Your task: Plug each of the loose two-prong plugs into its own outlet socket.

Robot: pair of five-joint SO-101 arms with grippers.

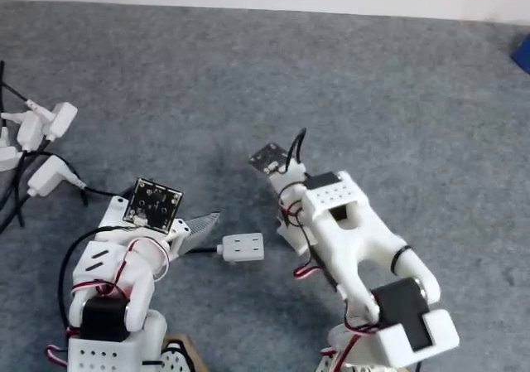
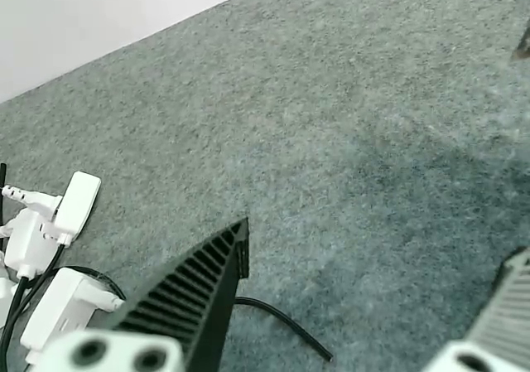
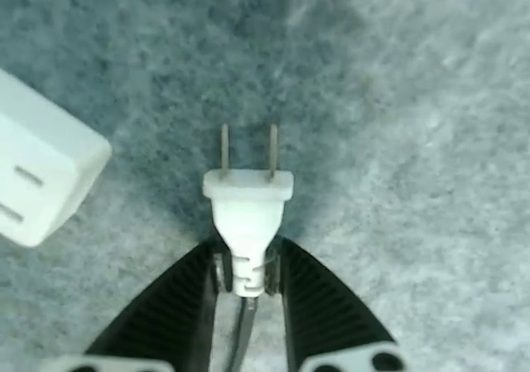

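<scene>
At far left on the grey carpet (image 1: 373,82), well apart from the outlet: other outlets (image 1: 43,128), white, with plugs in them, bunched together on black cords (image 1: 103,193). Next, left gripper (image 2: 381,248): jaws spread wide, nothing between them, one ribbed black finger (image 2: 199,297) above the carpet, a thin black cord lying on the carpet below it. Just right of it, outlet (image 1: 243,247): white rectangular block, flat on the carpet, small slots in its upper face, a cord leaving its left end. Further right, right gripper (image 3: 247,264): clamped on the ribbed neck of a plug (image 3: 247,198). Plug is white with a flared face and two flat metal prongs, parallel, pointing away from the fingers; a dark cord runs back between the jaws. Outlet lies near this plug, off to one side of the prongs, not touching.
</scene>
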